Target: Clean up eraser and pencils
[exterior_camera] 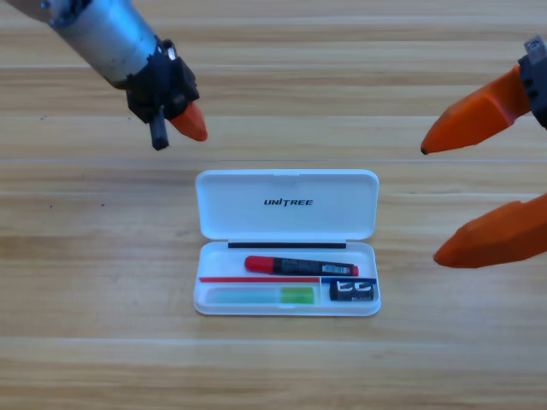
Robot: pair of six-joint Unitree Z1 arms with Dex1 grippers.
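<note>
Right gripper point(444, 201) at the right edge, smooth orange jaws spread wide, empty. Left gripper point(179, 128) far left; jaw state cannot tell. Glossy white hard-shell case point(286, 201) lies open mid-table, holding red-capped pencil point(299, 265), pale green-ended pencil point(261, 295), black block eraser point(353, 291).

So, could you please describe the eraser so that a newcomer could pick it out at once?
Find the open white case mid-table, lid up. In its tray, look at the front right corner: the eraser lies there, right of the green-ended pencil. It is a short black block with white marks, far shorter than either pencil.
</note>
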